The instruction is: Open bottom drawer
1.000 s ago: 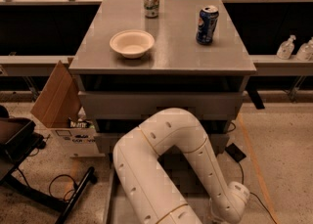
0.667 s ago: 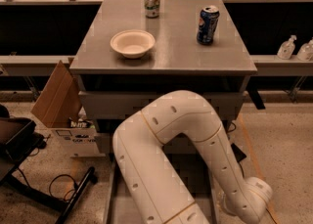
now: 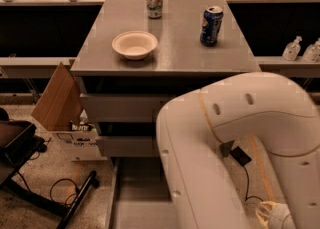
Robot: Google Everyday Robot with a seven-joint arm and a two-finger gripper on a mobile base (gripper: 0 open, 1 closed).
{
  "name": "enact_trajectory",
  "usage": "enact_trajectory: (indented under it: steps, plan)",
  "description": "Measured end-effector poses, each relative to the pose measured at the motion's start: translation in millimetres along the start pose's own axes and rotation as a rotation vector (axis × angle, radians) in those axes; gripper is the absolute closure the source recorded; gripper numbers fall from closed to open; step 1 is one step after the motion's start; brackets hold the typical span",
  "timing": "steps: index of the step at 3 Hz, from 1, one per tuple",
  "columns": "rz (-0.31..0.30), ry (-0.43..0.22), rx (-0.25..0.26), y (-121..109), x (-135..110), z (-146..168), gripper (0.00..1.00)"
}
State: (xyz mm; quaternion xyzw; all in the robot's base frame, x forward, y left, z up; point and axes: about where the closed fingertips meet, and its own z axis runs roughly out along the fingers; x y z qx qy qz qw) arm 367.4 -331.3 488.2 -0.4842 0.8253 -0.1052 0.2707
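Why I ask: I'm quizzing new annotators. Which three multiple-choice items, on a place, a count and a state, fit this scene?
1. The bowl sits: A on the cabinet top; B on the floor; C in a drawer.
2. Cans on top: A one; B two; C four.
3. The cans are: A lying down; B stacked; C upright.
Key: A, the white bowl rests on the grey cabinet top; B, a silver can and a blue can; C, both stand on end. The claw is partly in view; the white arm runs off the frame at lower right.
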Motion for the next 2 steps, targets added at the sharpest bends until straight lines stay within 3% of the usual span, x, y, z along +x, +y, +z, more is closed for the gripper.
enact_trajectory:
  steps: [1,2]
  plan:
    - [0.151,-0.107,0.143,-13.3,24.7,-64.6,1.0]
    - [0.223,-0.277,0.235,-25.7,38.2,-91.7,1.0]
